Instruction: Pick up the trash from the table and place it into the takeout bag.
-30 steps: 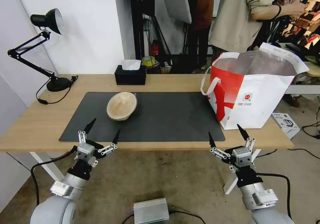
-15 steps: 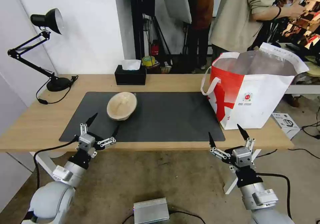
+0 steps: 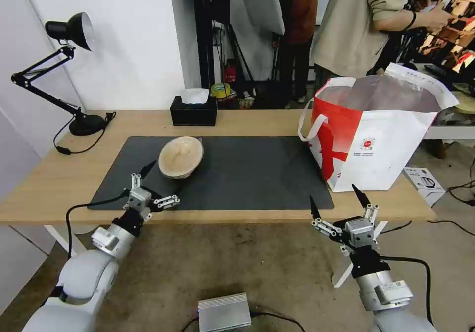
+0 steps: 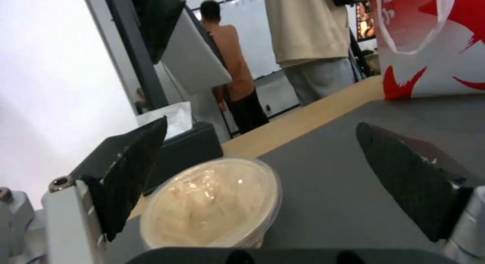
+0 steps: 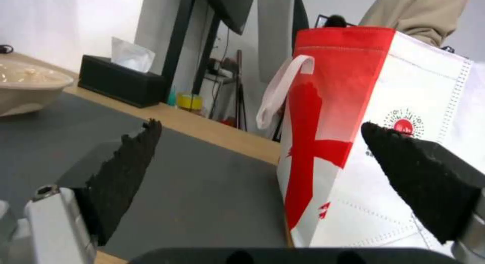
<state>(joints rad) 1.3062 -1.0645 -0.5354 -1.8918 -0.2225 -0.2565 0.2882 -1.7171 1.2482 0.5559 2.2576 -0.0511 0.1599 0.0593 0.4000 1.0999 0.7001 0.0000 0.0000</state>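
Two grippers frame the near edge of the table. Left gripper: fingers spread wide, nothing between them, poised over the front part of the dark grey mat. Right gripper: likewise spread and empty, hanging off the front edge of the table, below and in front of the takeout bag.

One piece of trash is visible on the table — a tan paper bowl, resting tilted on the mat with its mouth turned toward the robot. It lies just beyond the left gripper and slightly to its right; in the left wrist view the bowl sits between the two open fingertips, nearer the left-hand one, not touched by either. The bowl is round, so no long axis governs the approach; its tilted rim does. The left arm is clearly the nearer one, the right gripper being well apart from the bowl.

One takeout bag stands open at the table's right end, foil lining showing — far across the mat from the bowl. One black tissue box sits at the back edge, beyond the bowl.
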